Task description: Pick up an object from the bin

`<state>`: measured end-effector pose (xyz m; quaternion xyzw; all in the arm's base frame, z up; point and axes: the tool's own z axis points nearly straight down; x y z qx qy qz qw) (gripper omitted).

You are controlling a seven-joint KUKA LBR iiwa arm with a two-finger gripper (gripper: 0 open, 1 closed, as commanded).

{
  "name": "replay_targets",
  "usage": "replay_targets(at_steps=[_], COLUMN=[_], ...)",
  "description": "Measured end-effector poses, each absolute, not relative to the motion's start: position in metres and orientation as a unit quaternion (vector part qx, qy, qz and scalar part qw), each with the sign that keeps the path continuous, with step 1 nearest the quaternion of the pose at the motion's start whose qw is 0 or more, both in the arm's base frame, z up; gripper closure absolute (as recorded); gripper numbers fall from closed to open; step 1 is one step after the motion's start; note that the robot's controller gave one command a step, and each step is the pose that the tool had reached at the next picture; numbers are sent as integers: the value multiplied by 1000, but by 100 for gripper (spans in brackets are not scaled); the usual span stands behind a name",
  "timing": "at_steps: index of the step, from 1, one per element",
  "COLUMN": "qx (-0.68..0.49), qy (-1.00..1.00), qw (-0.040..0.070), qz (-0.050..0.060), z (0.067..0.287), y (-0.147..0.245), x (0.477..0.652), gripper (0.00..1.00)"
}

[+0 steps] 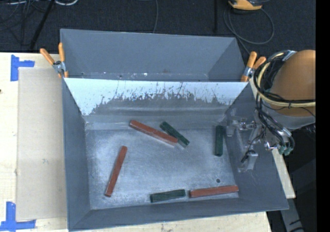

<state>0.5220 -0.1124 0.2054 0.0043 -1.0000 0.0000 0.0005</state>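
My gripper [251, 146] hangs over the bin's right wall, at mid height. The thing nearest to it is a short dark green stick [219, 141], lying almost upright on the bin floor just to its left. Below that, a red-brown stick [213, 191] lies flat near the front right corner, and a dark green stick [167, 195] lies end to end with it on its left. Nothing shows in the gripper.
Near the bin's middle a long red-brown stick [152, 132] lies aslant, with another dark green stick [174, 133] against its right end. A further red-brown stick [116, 170] lies on the left side. The arm with its orange cover and cables stands outside the right rim.
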Motion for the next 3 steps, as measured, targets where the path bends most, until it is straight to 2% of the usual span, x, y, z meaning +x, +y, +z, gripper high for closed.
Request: replay_targets(at_steps=[1, 2, 3], qx=[14, 16, 42], qy=[-1000, -1000, -999], qw=[-1, 1, -4], qz=[0, 0, 1], z=[67, 69, 217], y=[-106, -106, -103], x=[482, 482, 484], gripper=[0, 100, 100])
